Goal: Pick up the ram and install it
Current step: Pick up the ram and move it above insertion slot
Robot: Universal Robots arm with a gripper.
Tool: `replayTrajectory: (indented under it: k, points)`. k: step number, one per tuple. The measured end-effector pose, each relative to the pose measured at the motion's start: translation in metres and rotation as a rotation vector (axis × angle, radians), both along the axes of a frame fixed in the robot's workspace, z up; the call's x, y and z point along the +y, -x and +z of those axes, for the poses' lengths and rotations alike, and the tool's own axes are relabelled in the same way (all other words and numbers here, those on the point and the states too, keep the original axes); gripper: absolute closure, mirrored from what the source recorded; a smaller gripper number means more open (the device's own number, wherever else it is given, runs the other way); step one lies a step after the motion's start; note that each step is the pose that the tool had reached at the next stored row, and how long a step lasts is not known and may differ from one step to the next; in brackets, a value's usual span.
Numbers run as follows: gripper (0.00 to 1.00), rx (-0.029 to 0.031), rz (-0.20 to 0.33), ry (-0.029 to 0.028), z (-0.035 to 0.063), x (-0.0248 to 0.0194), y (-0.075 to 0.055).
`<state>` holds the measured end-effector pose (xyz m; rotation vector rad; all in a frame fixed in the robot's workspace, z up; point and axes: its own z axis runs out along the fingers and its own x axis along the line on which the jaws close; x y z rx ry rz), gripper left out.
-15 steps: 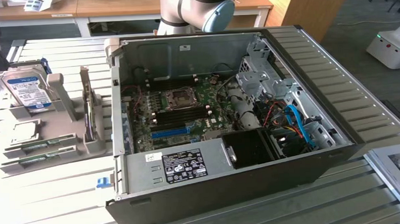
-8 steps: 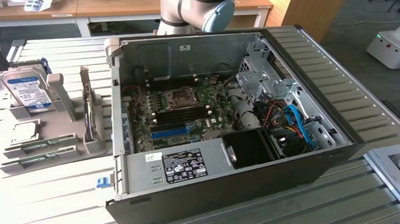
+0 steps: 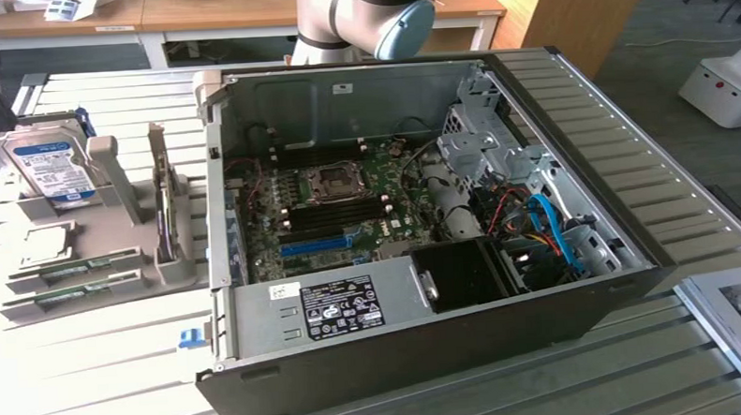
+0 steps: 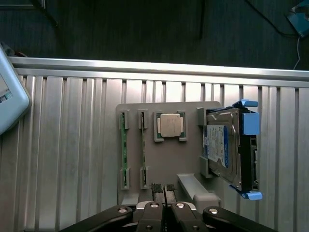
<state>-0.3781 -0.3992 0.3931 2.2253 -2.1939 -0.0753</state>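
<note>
Looking straight down on a grey tray [image 4: 166,164] parked on the slatted metal table [image 4: 63,145]. Got the hand [image 4: 163,187] pinched narrow, pads [image 4: 156,187] pressed together and gripping nothing, hanging over one edge of the tray just beside a raised grey block [image 4: 193,186]. Not touching the ram [image 4: 123,145] at all: sitting in its holder along one side of the tray, clipped at both ends, with a second ram stick [image 4: 142,145] right next to it and parallel. Next along the tray, a square silver processor chip [image 4: 170,124] in its own pocket, then a hard drive [image 4: 223,150] standing on edge in a blue caddy [image 4: 250,123]. In the exterior view, same tray off toward the exterior view's left, just beside the open PC case [image 3: 415,374], both sticks lying in it. Inside the case, a bare green motherboard [image 3: 378,228] with a long blue slot [image 3: 312,246]. Arm [image 3: 362,20] up at the back, behind the case.
</note>
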Motion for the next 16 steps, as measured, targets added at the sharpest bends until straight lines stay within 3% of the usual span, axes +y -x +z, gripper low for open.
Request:
replayTrajectory:
  k: [12, 16]
  points:
    - [0.84, 0.0, 0.002, 0.0, 0.0, 0.0, 0.0]
    - [0.73, 0.0, 0.002, 0.0, 0.0, 0.0, 0.0]
